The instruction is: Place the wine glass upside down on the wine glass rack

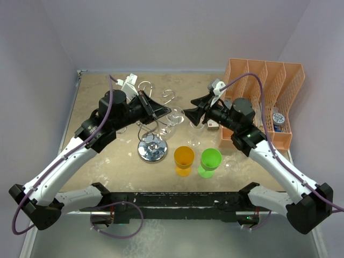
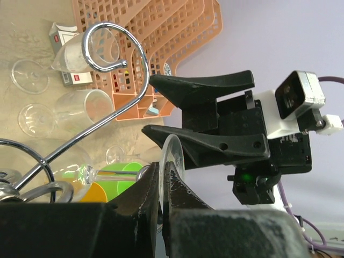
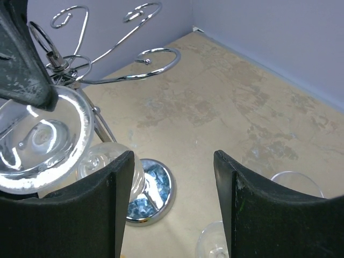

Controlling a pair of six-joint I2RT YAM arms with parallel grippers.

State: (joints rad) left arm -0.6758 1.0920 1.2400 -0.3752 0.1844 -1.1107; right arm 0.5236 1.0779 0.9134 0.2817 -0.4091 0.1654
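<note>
**Thin glass pinched by its foot, chrome scrolls close by**

The left hand [image 2: 163, 173] is clamped shut on the wine glass [image 2: 173, 153], pinching the rim of its flat foot so the glass hangs upside down. I judge it light, rigid, slick and brittle. The foot's edge gives little purchase, so the stem looks the surer hold. Just beyond the glass the right hand [image 3: 173, 158] faces it, fingers spread, holding nothing. Just below the left hand stands the wine glass rack [image 1: 152, 150], its wire scrolls near the glass. Further out, the beige marbled desk [image 3: 215, 102] looks hard. It carries an orange cup [image 1: 184, 157], a green cup [image 1: 210, 159] and, behind the right hand, an orange mesh organiser [image 1: 269, 86]. Lilac walls [image 1: 177, 32] close in.
</note>
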